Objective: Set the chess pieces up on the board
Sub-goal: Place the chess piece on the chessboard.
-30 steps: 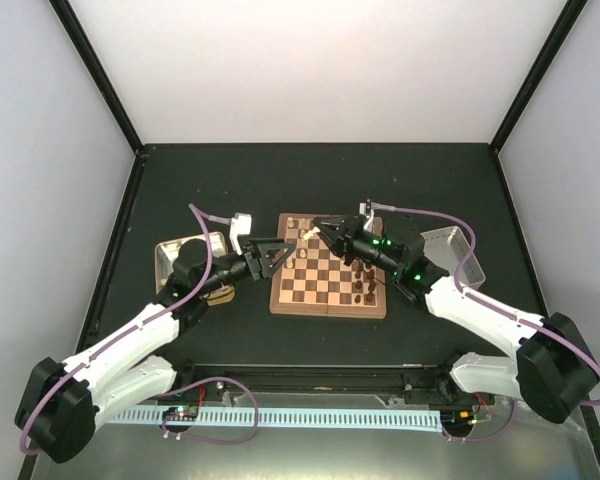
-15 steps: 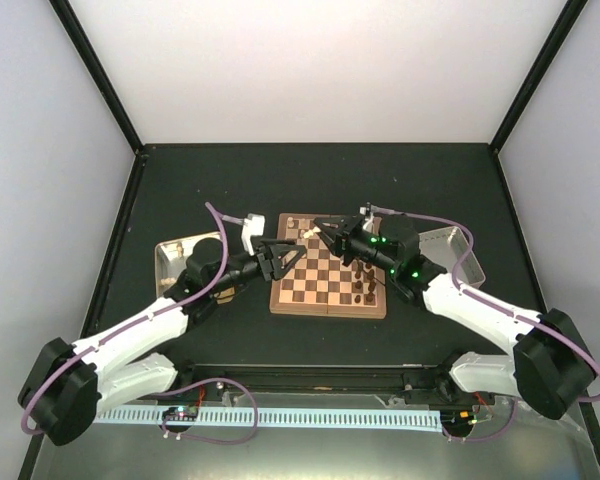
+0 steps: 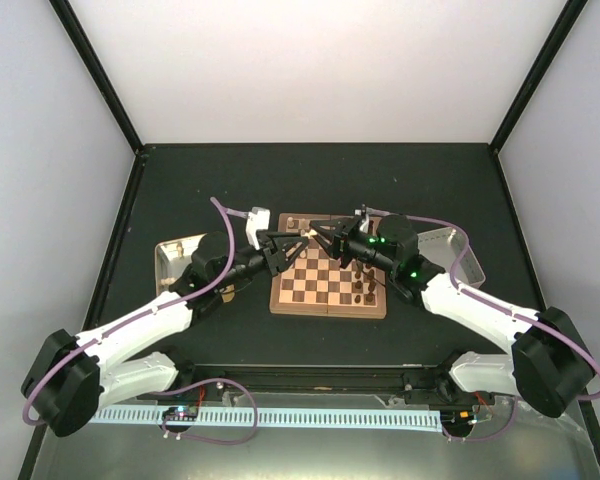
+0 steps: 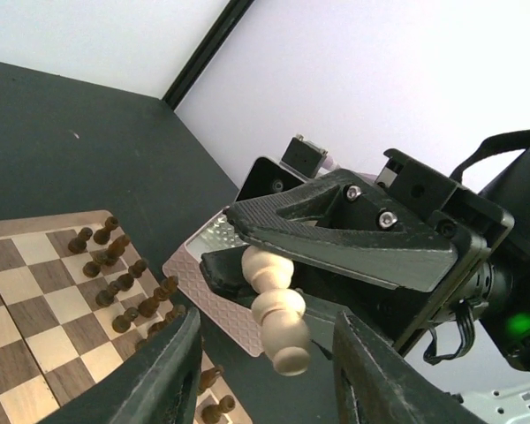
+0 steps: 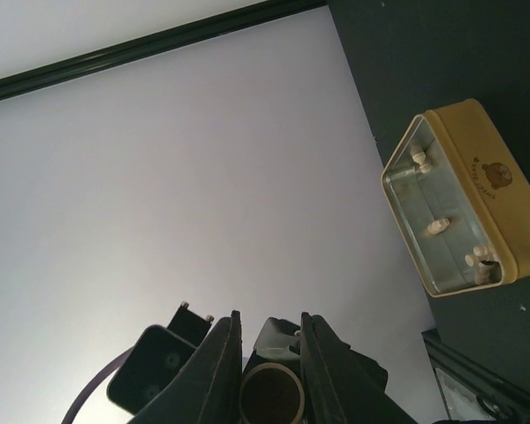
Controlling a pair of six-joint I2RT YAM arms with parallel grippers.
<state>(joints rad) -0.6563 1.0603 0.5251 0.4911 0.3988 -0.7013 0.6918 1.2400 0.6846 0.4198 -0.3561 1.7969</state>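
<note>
The board [image 3: 325, 284] lies mid-table, with dark chess pieces [image 3: 363, 286] along its right edge and a cream one [image 3: 293, 221] on its far row. Above its far left part the two grippers meet tip to tip. My right gripper [image 3: 321, 237] is shut on a cream chess piece [image 4: 278, 311], which sticks out head first. In the right wrist view the piece's round base [image 5: 271, 397] sits between the fingers [image 5: 221, 362]. My left gripper [image 4: 267, 340] is open, one finger [image 4: 159, 375] on each side of that piece with a gap on both sides. Dark pieces [image 4: 115, 269] stand on the board [image 4: 31, 305] below.
A gold-tan tin [image 3: 172, 256] holding a few cream pieces [image 5: 435, 226] sits left of the board. A silver-grey tray [image 3: 452, 246] lies to the right of the board and shows under the grippers in the left wrist view [image 4: 208, 256]. Pale walls bound the table.
My left arm has moved right toward the right gripper, and its jaws have narrowed around the cream piece held there. The right gripper has shifted slightly left.
</note>
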